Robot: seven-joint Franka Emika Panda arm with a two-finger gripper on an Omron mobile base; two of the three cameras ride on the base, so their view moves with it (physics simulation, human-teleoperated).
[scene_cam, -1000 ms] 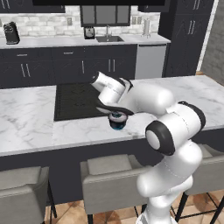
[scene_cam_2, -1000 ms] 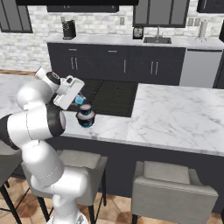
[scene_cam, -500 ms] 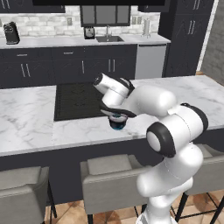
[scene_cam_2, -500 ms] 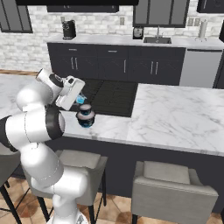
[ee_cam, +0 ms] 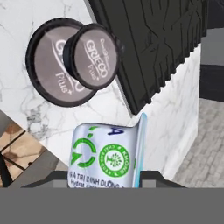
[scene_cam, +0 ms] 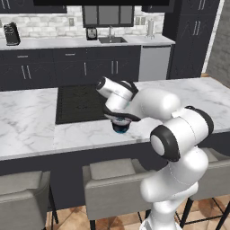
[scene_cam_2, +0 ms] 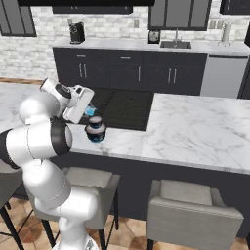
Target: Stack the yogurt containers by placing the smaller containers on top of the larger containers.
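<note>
My arm (scene_cam: 179,134) is glossy white, built of fat rounded links with black rings at the joints. A round dark cap sits on the elbow's side. The wrist housing (scene_cam_2: 80,103) is a white boxy block, with a black band at its edge.

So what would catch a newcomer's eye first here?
Probably the two dark yogurt cups already stacked on the marble island counter, beside the black cooktop. Next, the end effector shut on the light-blue cup, held just above and beside that stack.
</note>
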